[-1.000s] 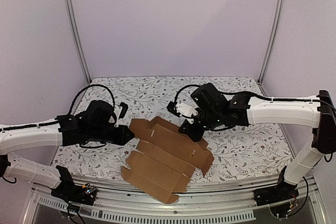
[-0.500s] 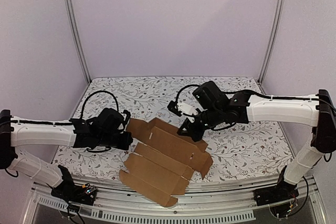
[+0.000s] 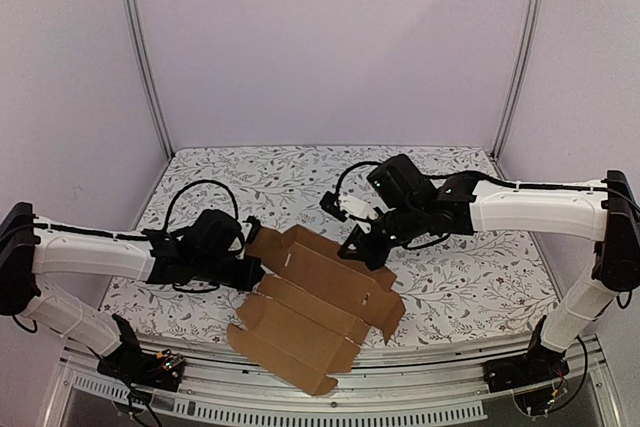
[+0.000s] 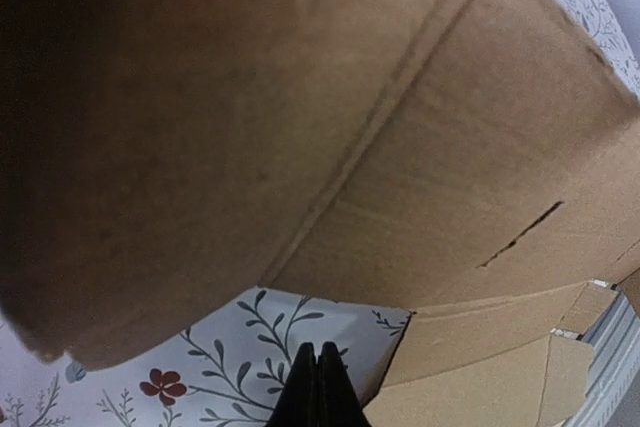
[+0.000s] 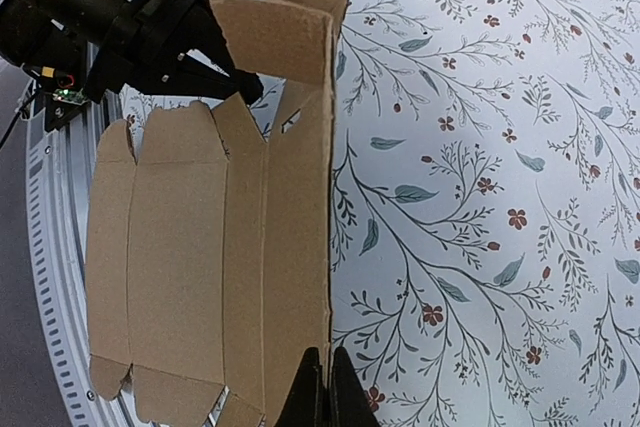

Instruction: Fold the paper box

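Note:
The paper box (image 3: 320, 295) is a flat brown die-cut sheet lying in the middle of the table, its near flaps reaching the front edge. My right gripper (image 3: 366, 249) is at the sheet's far edge; in the right wrist view it (image 5: 325, 387) is shut on that edge of the paper box (image 5: 200, 247), whose far-end flap (image 5: 270, 37) stands up. My left gripper (image 3: 256, 271) is at the sheet's left end. In the left wrist view it (image 4: 317, 387) is shut with nothing between the fingers, low over the cloth beneath a raised part of the paper box (image 4: 400, 147).
A floral cloth (image 3: 450, 287) covers the table. A metal rail (image 3: 300, 402) runs along the front edge, and frame posts (image 3: 140, 47) (image 3: 520, 47) stand at the back corners. The left arm's black wrist (image 5: 130, 27) shows beyond the sheet in the right wrist view.
My left arm has moved down at the sheet's left end and its jaws have closed. The right gripper has kept its hold in nearly the same place.

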